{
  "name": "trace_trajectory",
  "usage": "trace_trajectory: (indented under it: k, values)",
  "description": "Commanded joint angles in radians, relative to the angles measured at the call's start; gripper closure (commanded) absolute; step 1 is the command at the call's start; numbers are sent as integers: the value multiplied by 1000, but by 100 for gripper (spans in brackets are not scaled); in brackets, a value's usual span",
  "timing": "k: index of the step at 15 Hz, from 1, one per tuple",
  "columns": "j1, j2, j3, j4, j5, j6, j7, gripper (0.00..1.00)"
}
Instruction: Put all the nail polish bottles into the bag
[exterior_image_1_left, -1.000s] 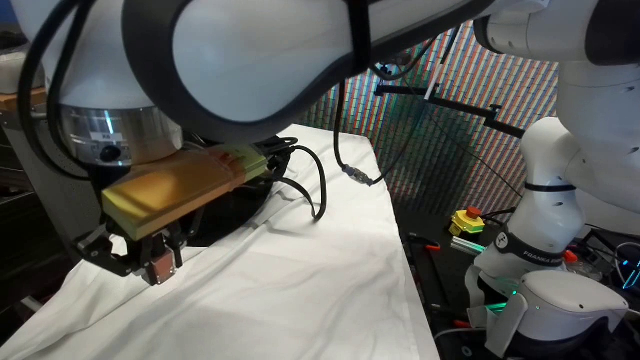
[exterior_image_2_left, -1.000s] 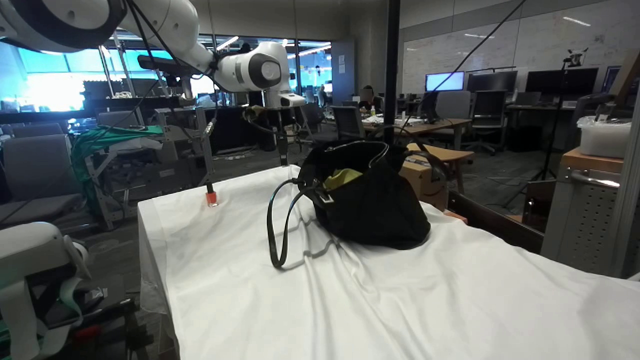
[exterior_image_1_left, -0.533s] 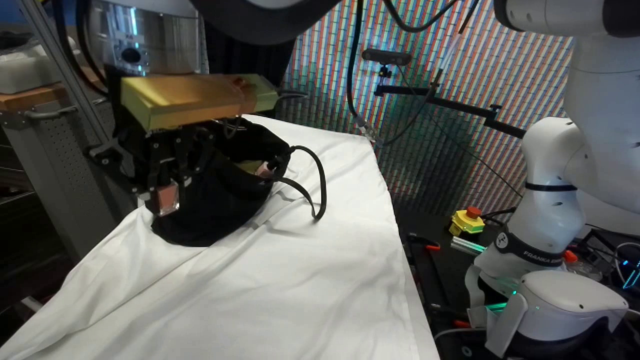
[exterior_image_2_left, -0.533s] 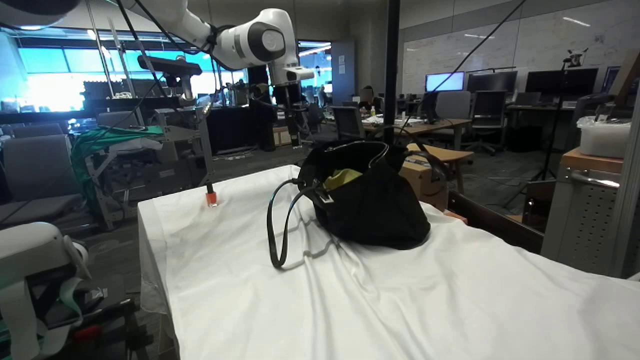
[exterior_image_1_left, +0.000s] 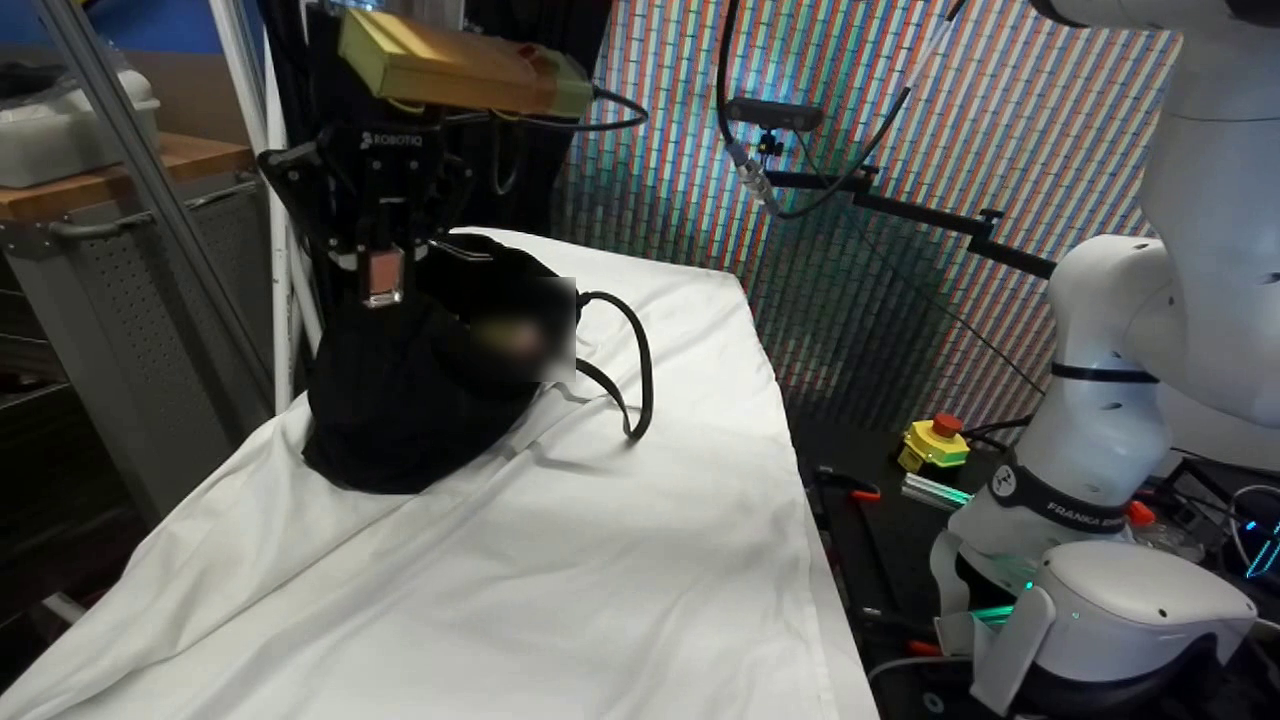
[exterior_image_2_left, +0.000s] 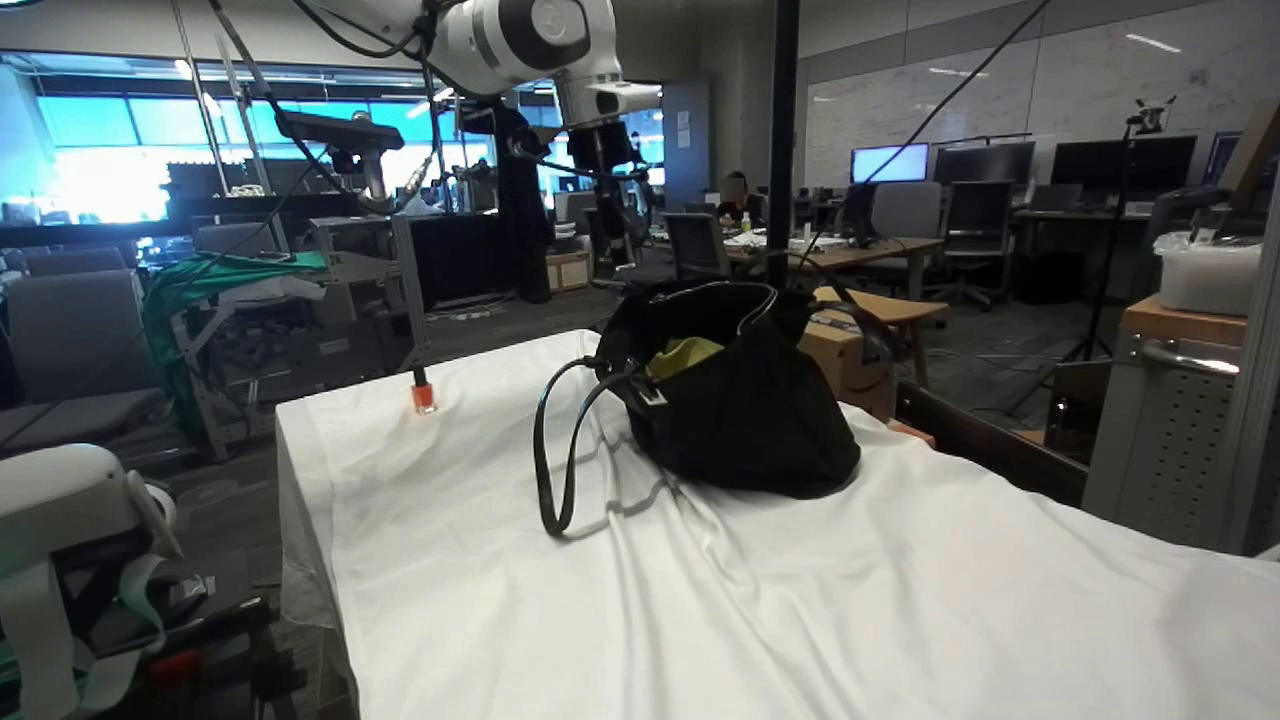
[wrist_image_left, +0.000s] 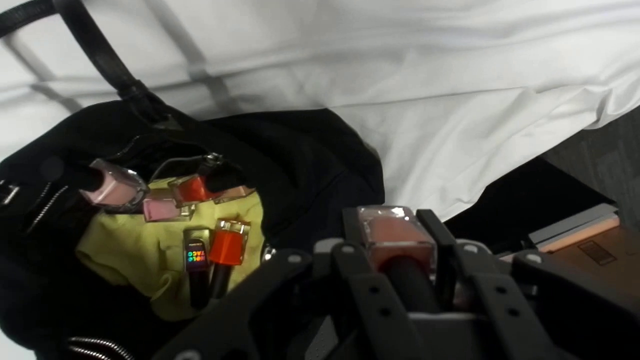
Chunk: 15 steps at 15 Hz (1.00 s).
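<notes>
Standing past the left edge of the white-draped bench (exterior_image_2_left: 480, 600) in an exterior view, the arm's base (exterior_image_2_left: 75, 495) is only partly in view. Close to the far left corner, an orange bottle (exterior_image_2_left: 423, 399) sits upright with its dark cap on top. Across the top, the arm (exterior_image_2_left: 490, 45) reaches over and bends at the wrist; in both exterior views the gripper (exterior_image_1_left: 385, 268) hangs pointing down near the bag (exterior_image_2_left: 750, 430). That bag stands by the far right edge, its handle (exterior_image_2_left: 541, 450) looping left onto the bench.

In the wrist view, again from the left, a pale pink bottle (wrist_image_left: 117, 189), a pink bottle (wrist_image_left: 162, 209), a red bottle (wrist_image_left: 191, 190), a dark bottle (wrist_image_left: 196, 252), an orange-red bottle (wrist_image_left: 227, 246) and part of a peach bottle (wrist_image_left: 234, 194) lie inside the bag, amid its yellow-green lining (wrist_image_left: 120, 242). Right of the bag's mouth, both fingers (wrist_image_left: 436, 228) press against a dusty pink bottle (wrist_image_left: 395, 235), held glass end down, its dark cap up between them.
</notes>
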<state>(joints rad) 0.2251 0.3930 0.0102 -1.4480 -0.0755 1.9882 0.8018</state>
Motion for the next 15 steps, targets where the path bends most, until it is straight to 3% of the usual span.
trace_trajectory:
  k: [1, 9, 15]
  values:
    - [-15, -75, -1, -64, -12, 6, -8, 85]
    - [-26, -134, 2, -130, -13, -1, 31, 85]
    - [-11, -155, 2, -161, -67, -7, 129, 85]
